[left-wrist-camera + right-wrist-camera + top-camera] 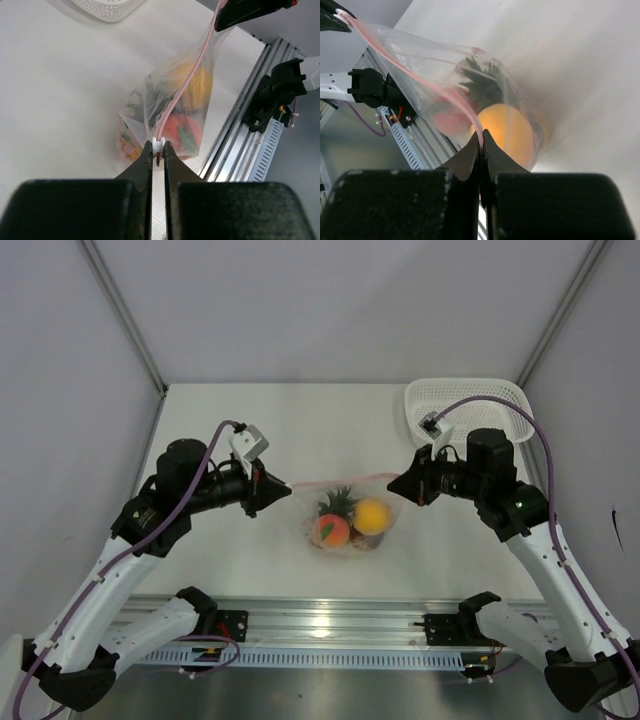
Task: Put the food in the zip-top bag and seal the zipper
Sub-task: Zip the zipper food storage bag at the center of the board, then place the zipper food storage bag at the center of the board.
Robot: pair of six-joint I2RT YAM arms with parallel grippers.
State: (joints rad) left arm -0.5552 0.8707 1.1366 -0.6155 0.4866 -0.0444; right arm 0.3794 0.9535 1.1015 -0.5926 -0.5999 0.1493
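Clear plastic is stretched between the two grippers. The zip-top bag [352,540] is held up by the two ends of its mouth, with its body hanging below the fingertips and its bottom resting on the white table [300,430]. The left gripper [157,151] is closed narrowly on one end of the zipper [184,87], where a small white piece [158,144] on the strip is pinched right at the tips. The right gripper [481,139] is clamped on the opposite end. The pink-red strip is pulled taut in a nearly straight line from one pair of tips to the other.

The food [371,517] is seen inside the bag, below and between the fingertips. A yellow fruit [506,131] lies nearest the right fingers, and the pineapple's green crown [338,502] stands just beside it. A pink-yellow peach [332,531] lies lower, towards the left fingers. Whether the mouth is pressed shut along its full length cannot be told.

A white mesh basket [500,395] stands beyond the right gripper, well apart from the bag.
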